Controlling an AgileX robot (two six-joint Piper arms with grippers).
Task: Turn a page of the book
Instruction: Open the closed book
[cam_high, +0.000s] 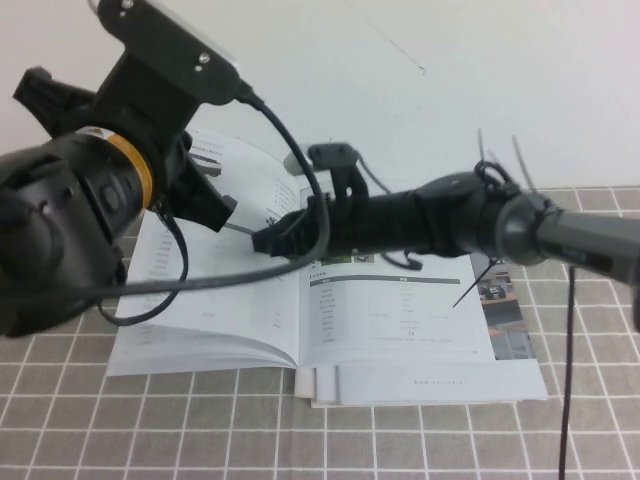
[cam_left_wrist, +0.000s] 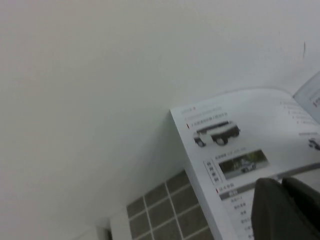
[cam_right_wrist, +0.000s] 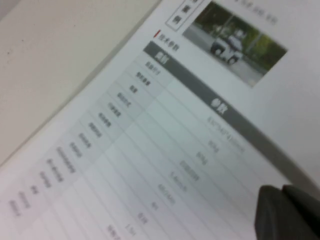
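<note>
The book (cam_high: 390, 320) lies open on the tiled cloth, and its right-hand page carries a grey-barred table. The page (cam_high: 245, 165) curves up from the spine at the back left. In the left wrist view the page (cam_left_wrist: 235, 115) shows a small vehicle, a photo and a grey bar. My left gripper (cam_high: 215, 210) hangs over the book's left half, its fingers (cam_left_wrist: 270, 210) together high above that sheet. My right gripper (cam_high: 262, 241) reaches across to the spine. Its fingers (cam_right_wrist: 272, 215) are together over the left-hand page's inner edge.
A second booklet (cam_high: 505, 320) with dark photos sticks out from under the book's right edge. More white sheets (cam_high: 430, 385) show along the front. A white wall (cam_high: 450, 90) stands close behind the book. Cables hang from both arms over the pages.
</note>
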